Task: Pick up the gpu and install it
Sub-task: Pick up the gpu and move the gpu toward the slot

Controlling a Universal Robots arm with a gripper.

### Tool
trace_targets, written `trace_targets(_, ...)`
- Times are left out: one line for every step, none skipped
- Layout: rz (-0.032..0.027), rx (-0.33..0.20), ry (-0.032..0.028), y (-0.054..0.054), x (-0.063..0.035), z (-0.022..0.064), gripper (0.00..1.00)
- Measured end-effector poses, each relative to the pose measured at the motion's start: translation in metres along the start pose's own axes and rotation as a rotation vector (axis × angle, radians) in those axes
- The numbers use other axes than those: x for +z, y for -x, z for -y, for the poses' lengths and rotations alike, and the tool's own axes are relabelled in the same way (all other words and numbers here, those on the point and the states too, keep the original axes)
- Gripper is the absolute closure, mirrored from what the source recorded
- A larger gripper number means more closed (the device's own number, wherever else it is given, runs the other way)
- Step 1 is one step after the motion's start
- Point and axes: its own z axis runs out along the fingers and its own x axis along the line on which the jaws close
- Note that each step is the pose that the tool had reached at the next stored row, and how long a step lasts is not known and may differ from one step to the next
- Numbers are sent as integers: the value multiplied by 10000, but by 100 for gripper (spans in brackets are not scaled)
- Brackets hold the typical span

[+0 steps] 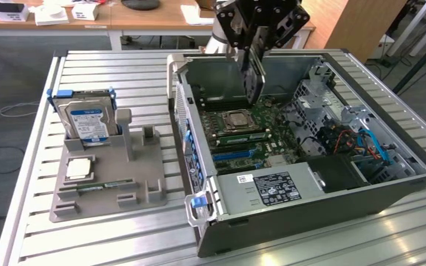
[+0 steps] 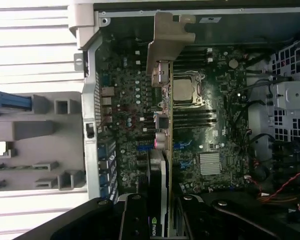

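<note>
Black jaws grip the upper end of the gpu [image 1: 254,77] in a narrow hold. The card hangs upright over the motherboard [image 1: 246,133] inside the open case [image 1: 309,216], with its silver bracket [image 2: 167,40] at one end. Both card faces stand clear of the case walls. The arm points straight down.

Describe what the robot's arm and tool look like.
The tool is black, with a blocky housing dotted with small round screws that narrows to two flat dark fingers. Behind it, the arm is a pale grey rounded tube. No cables or markings can be made out on either.
</note>
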Motion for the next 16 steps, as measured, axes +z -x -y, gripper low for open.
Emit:
trace_targets(-1,-1,8,46,2,-5,73)
trace_targets(-1,1,15,90,3,-10,73)
trace_targets(-1,2,22,139,5,-16,73)
trace_targets(-3,1,28,183,7,-21,73)
trace_targets(-3,1,35,226,8,-27,73)
trace_targets(-4,2,41,270,9,-32,73)
trace_targets(-4,3,47,314,11,-38,73)
trace_targets(-4,1,54,359,13,-43,73)
trace_targets(-5,2,60,403,15,-48,73)
trace_targets(-5,3,65,447,17,-53,73)
trace_targets(-6,3,68,489,18,-58,73)
trace_targets(-6,2,72,519,19,-60,73)
trace_targets(-7,1,73,530,19,-61,73)
trace_targets(-6,2,74,530,19,-60,73)
trace_targets(-6,2,74,530,19,-61,73)
trace_targets(-6,3,73,530,19,-61,73)
